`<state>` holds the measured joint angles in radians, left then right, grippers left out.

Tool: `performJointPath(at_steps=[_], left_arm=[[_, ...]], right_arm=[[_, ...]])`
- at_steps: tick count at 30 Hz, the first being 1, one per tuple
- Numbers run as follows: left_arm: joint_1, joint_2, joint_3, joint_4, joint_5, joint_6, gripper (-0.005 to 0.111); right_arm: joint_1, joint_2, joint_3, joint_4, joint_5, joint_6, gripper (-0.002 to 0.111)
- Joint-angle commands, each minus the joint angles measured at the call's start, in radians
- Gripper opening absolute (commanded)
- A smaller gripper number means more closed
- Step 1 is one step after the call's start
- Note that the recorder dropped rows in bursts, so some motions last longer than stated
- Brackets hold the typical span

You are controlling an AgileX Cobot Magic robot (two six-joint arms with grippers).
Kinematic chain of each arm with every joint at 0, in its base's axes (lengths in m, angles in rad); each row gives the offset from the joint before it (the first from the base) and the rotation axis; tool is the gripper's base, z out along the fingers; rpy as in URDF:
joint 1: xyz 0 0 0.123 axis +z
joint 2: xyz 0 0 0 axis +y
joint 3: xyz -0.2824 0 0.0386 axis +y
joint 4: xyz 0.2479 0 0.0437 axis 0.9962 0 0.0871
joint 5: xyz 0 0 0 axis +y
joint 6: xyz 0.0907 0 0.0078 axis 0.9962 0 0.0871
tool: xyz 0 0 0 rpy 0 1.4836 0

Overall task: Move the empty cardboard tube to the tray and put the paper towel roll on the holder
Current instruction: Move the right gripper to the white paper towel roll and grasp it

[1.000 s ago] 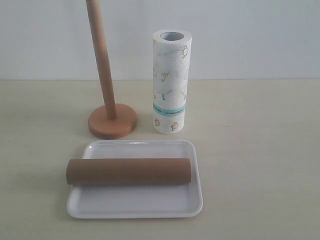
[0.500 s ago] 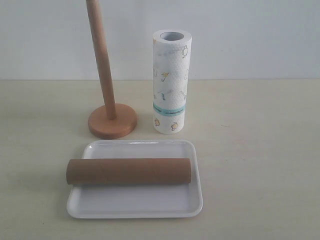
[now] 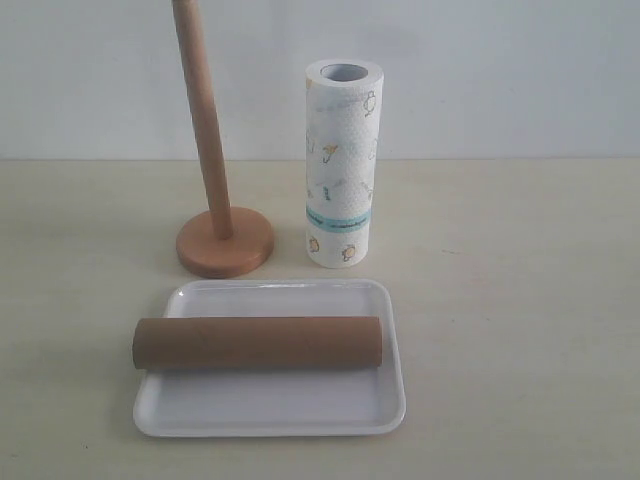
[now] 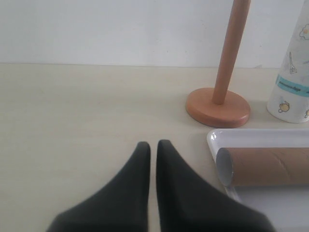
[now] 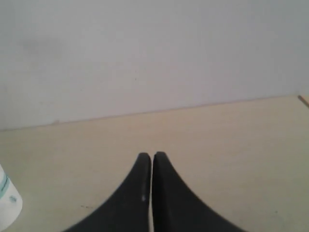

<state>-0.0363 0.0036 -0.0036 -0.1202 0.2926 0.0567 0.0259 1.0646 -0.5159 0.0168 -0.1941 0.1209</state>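
Observation:
The brown cardboard tube point(image 3: 258, 343) lies on its side across the white tray point(image 3: 270, 410), one end jutting over the tray's left rim. Behind the tray stands the wooden holder point(image 3: 225, 247), its pole bare. Right of it the paper towel roll point(image 3: 342, 165) stands upright on the table. Neither gripper shows in the exterior view. My left gripper point(image 4: 153, 144) is shut and empty over bare table, beside the tube's open end point(image 4: 225, 167) and the tray point(image 4: 216, 137), with the holder point(image 4: 218, 107) and roll point(image 4: 291, 87) beyond. My right gripper point(image 5: 152, 156) is shut and empty, the roll's edge point(image 5: 7, 203) off to one side.
The pale wooden table point(image 3: 520, 300) meets a plain white wall point(image 3: 500, 70) at the back. Bare tabletop point(image 3: 70, 300) stretches either side of the tray and the holder.

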Motion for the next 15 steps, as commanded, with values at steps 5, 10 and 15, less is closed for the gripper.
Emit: performJointPath(at_steps=[5, 10, 15], left_arm=[[0.004, -0.004, 0.004, 0.007, 0.002, 0.005, 0.004], [0.004, -0.004, 0.004, 0.007, 0.002, 0.005, 0.004], [0.004, -0.004, 0.004, 0.007, 0.002, 0.005, 0.004]], right_arm=[[0.158, 0.284, -0.008, -0.207, -0.287, 0.012, 0.000], [0.250, 0.445, -0.008, -0.293, -0.534, 0.012, 0.000], [0.310, 0.531, -0.008, -0.293, -0.627, 0.012, 0.003]])
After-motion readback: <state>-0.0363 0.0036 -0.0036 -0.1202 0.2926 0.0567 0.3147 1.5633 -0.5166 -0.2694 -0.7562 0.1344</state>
